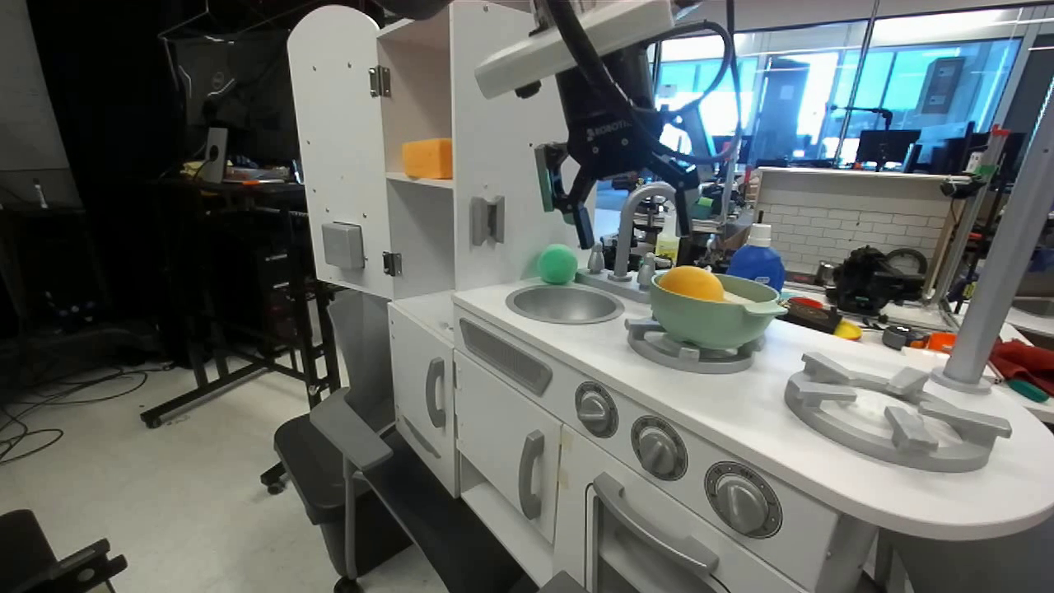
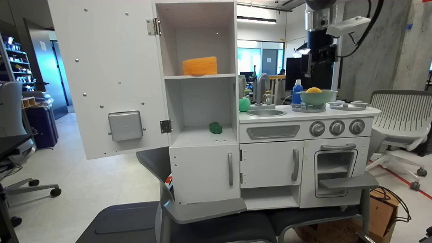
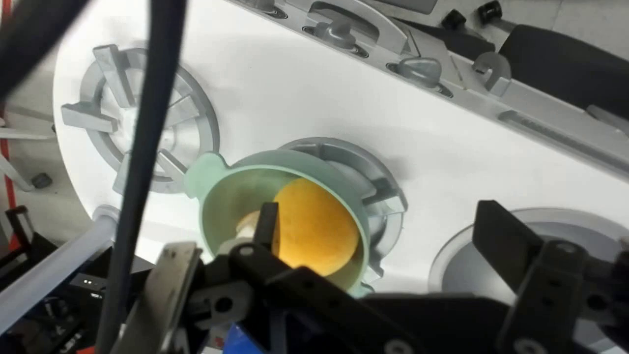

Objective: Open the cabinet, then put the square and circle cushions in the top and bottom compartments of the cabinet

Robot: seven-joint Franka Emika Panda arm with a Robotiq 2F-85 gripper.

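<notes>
In both exterior views, the block [image 1: 427, 158] is shelved in the cabinet's [image 1: 494, 148] top compartment, well left of the gripper [image 1: 633, 231]. Below-left of the gripper, the green ball [image 1: 557, 264] is seen; the orange-yellow round thing in the bowl is presumably next to be fetched. The jaws are spread wide, nothing held; "ROBOTI", its end obscured, is printed above them.

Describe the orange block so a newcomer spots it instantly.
Find the tall white cabinet whose upper door is swung open. Inside, in the top compartment, sits the orange block. It's bigger and flat-sided, unlike the small dark-green object in the bottom compartment.
</notes>
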